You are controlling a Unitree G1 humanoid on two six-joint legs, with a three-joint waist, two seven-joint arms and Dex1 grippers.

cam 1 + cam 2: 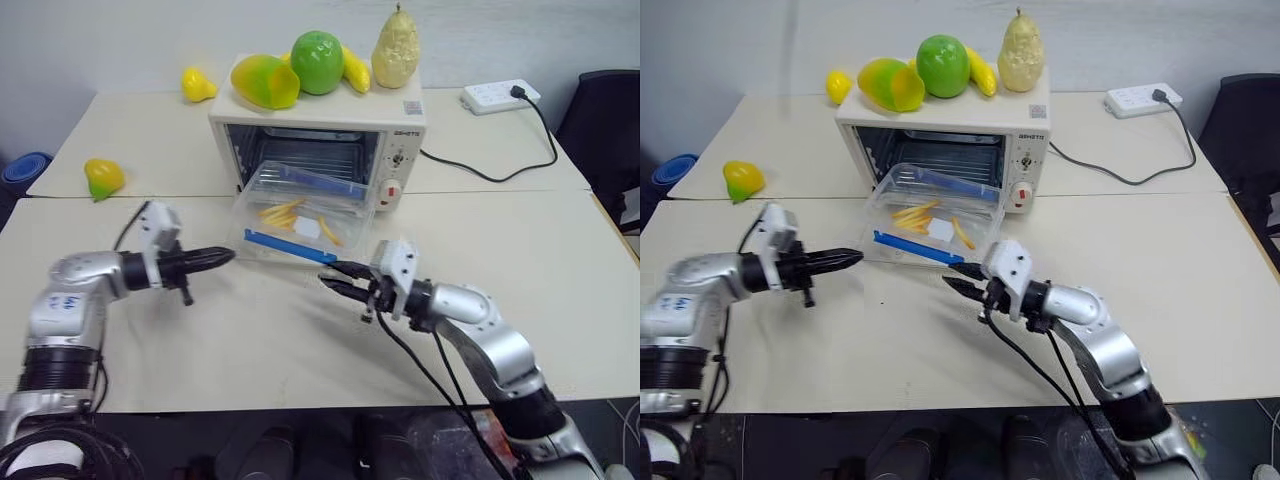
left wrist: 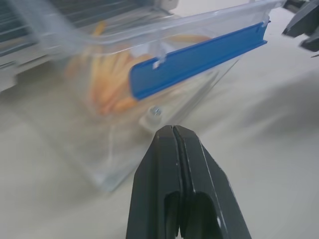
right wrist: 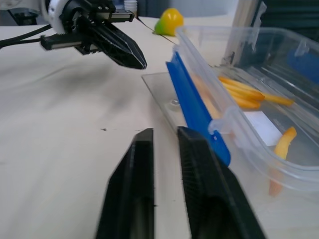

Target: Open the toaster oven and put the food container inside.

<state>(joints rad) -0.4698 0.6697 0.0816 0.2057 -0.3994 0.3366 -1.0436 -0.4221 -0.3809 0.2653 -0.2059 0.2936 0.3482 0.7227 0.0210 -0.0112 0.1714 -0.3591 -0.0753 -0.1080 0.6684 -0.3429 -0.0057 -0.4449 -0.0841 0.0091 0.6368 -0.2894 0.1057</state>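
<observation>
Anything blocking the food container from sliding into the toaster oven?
Nothing visible. The toaster oven is open, and the food container sits on its lowered door, far end at the opening. Only the wire rack shows inside.

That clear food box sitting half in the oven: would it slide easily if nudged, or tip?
The food container looks like thin, smooth plastic with few food strips, so probably light and easy to slide. Its front end is over the open toaster oven door, so it might not tilt.

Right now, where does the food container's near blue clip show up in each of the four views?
Left eye: blue clip, centre, before the toaster oven.
Right eye: blue clip, left of centre.
Left wrist: blue clip, above the left end effector.
Right wrist: blue clip, centre.
Shared landmark: orange-yellow strips in the food container.
</observation>
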